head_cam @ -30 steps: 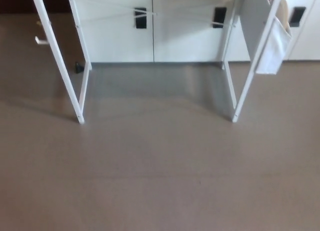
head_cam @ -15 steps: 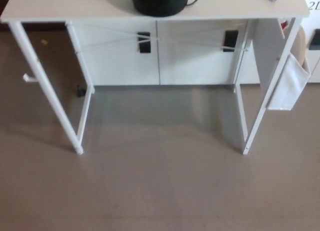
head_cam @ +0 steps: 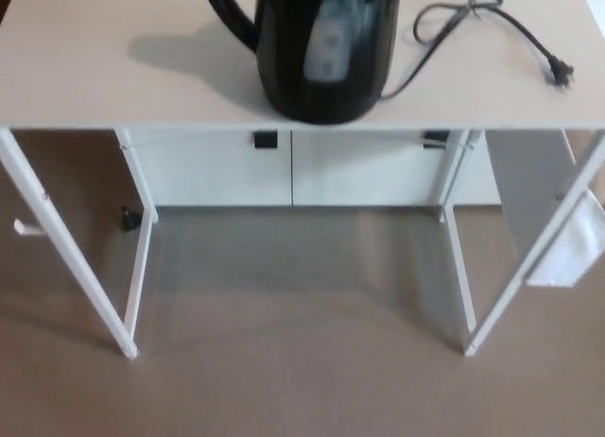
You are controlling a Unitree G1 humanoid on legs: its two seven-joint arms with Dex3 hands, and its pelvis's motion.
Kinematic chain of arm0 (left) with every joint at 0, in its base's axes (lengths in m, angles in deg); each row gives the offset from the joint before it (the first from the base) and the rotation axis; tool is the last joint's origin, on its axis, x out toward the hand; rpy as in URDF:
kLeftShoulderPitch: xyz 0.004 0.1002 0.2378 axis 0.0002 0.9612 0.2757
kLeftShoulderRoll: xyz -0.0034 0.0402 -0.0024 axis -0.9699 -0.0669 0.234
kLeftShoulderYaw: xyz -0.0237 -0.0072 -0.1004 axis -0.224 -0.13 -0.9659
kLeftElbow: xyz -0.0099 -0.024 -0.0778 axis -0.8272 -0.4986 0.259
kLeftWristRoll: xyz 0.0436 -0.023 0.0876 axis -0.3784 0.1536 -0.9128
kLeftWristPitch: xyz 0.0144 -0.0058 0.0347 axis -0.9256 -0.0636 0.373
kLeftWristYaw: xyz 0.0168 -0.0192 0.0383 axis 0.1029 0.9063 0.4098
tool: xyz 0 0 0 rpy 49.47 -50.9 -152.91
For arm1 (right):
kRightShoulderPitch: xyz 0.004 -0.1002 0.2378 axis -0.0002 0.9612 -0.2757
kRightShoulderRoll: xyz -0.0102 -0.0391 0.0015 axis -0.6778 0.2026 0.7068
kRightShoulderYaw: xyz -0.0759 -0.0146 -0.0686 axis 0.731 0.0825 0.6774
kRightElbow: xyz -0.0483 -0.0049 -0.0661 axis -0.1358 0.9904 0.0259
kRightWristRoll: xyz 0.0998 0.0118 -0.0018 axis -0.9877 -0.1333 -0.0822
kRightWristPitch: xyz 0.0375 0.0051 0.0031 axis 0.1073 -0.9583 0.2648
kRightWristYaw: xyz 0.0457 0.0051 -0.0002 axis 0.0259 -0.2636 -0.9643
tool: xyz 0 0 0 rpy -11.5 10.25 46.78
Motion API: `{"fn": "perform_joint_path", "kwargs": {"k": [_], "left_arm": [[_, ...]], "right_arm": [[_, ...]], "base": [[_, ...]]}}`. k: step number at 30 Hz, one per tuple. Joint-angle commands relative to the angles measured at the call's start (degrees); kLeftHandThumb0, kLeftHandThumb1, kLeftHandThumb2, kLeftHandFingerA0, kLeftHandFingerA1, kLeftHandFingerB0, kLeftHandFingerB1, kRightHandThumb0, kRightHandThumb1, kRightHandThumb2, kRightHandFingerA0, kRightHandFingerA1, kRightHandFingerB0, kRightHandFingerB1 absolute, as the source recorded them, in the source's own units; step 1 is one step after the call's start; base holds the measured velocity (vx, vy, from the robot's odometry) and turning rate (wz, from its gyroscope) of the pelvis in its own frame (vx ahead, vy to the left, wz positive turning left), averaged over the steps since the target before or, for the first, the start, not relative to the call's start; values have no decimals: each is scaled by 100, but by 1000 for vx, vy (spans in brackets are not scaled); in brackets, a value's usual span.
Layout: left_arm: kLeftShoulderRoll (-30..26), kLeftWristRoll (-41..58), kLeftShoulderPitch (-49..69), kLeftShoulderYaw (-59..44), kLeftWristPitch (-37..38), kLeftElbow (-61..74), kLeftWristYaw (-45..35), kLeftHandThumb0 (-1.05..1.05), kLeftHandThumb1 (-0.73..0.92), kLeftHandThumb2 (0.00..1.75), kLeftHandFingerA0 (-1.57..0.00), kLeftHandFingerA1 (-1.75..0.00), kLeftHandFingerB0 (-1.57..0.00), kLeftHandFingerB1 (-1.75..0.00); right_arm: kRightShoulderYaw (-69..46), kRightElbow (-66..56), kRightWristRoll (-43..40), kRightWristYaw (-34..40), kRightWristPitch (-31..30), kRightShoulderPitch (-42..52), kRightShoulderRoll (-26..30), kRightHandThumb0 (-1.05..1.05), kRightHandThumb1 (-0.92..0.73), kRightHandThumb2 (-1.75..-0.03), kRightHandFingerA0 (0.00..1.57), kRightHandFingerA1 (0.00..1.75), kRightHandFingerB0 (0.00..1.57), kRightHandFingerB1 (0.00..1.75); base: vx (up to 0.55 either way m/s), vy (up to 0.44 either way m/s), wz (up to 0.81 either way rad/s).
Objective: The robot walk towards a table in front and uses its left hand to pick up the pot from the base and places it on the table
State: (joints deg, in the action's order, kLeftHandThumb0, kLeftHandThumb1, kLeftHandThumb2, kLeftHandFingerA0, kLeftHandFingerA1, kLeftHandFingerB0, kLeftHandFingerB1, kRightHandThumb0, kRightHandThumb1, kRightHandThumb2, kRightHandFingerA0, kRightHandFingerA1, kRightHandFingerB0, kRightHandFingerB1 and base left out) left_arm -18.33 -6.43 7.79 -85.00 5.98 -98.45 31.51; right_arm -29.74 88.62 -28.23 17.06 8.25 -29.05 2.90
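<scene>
- Camera, not furniture, moves since the earlier frame: the view sits closer and higher, so the table (head_cam: 85,78) top fills the upper picture, where half a second ago only its front strip shows.
- At left, the handle (head_cam: 225,11) juts from the pot (head_cam: 326,49) toward the left arm's side, so I judge the left hand the better placed.
- At centre, the pot stands upright near the table's front edge, long axis vertical; whether a separate base lies under it I cannot tell.
- At right, the cord (head_cam: 444,21) trails from the pot's foot to a loose plug (head_cam: 561,73).
- Neither hand is in view, so how open they are, or what they touch, cannot be told.
</scene>
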Motion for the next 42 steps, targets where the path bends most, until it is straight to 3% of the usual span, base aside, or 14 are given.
{"fn": "perform_joint_path", "kwargs": {"k": [1, 13, 14, 15, 19, 20, 42], "left_arm": [[-51, 1, 43, 10, -30, 24, -16, -29, 71, 61, -40, -36, -24, -31], [-54, 50, 22, -24, -57, -29, -21, -29, 66, 59, -45, -38, -24, -31], [-81, 30, 10, -1, -24, -37, -70, -23, 51, 94, -35, -57, -12, -47], [-96, 4, 5, 18, 27, -54, -100, -23, 51, 94, -35, -57, -12, -47], [-85, 31, -35, -14, 49, -140, -90, -23, 49, 92, -33, -56, -11, -47], [-89, 33, -44, -15, 47, -151, -96, -29, 68, 60, -44, -38, -24, -31], [-135, 13, -26, 12, -58, -110, -98, -31, 67, 60, -45, -39, -29, -33]], "right_arm": [[-6, 91, 72, 74, 27, 17, 64, -37, -64, -59, 37, 51, 37, 46], [10, 376, 41, -102, 251, -56, 103, -36, -67, -59, 36, 53, 39, 49], [5, 415, 38, -100, 276, -82, 96, -36, -66, -59, 36, 52, 39, 49], [6, 414, 45, -76, 266, -89, 93, -36, -66, -59, 36, 52, 39, 49], [57, 383, 150, 13, 359, -56, 101, -36, -66, -59, 39, 53, 43, 50], [52, 378, 139, 11, 350, -52, 96, -36, -67, -59, 38, 53, 42, 50], [174, 540, 392, 205, 687, -16, 123, -35, -68, -60, 44, 52, 39, 46]], "base": [[312, -119, 9], [187, -38, 7], [106, 153, -19], [136, 173, -11], [157, 322, -11], [138, 137, -1], [74, -78, 4]]}}
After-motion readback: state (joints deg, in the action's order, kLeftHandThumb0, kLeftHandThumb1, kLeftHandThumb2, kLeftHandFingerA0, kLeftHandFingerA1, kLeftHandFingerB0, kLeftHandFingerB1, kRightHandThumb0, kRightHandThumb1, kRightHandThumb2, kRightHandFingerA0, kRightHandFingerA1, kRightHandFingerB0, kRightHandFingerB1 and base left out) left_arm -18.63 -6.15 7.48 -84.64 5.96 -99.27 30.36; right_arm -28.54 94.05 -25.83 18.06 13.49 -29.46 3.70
